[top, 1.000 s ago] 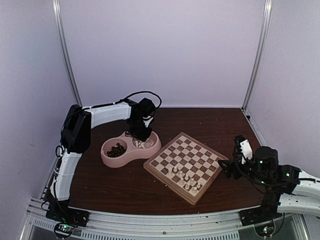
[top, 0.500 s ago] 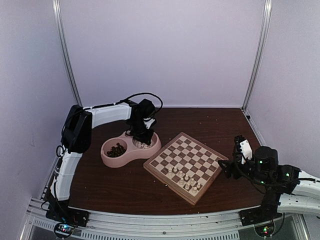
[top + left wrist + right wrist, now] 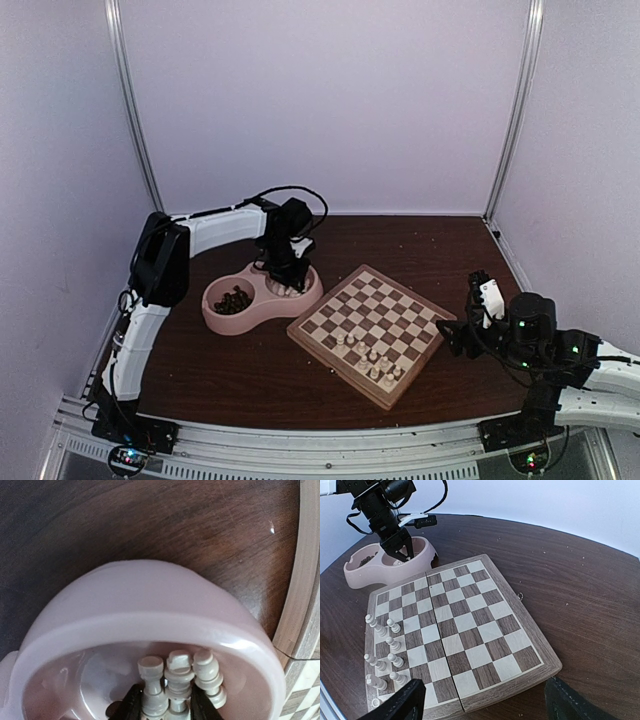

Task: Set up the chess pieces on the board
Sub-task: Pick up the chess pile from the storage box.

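The board (image 3: 395, 300) lies right of centre, with several cream chess pieces (image 3: 372, 360) standing near its front corner; the right wrist view shows them (image 3: 382, 650) at the board's (image 3: 465, 625) left edge. My left gripper (image 3: 283, 283) reaches down into the right bowl of the pink dish (image 3: 225, 322). In the left wrist view its fingers (image 3: 165, 705) press on either side of two cream pieces lying side by side, a rook (image 3: 152, 680) and another (image 3: 177, 677). A third piece (image 3: 209, 675) lies just outside the right finger. My right gripper (image 3: 465, 325) hovers open off the board's right corner, nothing between its fingers.
The dish's left bowl holds several dark brown pieces (image 3: 233, 299). The pink dish rim (image 3: 150, 595) stands close to the board's light wood edge (image 3: 300, 580). Dark wooden tabletop (image 3: 420, 245) surrounds both, with enclosure walls on three sides.
My left gripper has shifted slightly right and lower inside the dish's right bowl. The right arm and the pieces on the board have not moved.
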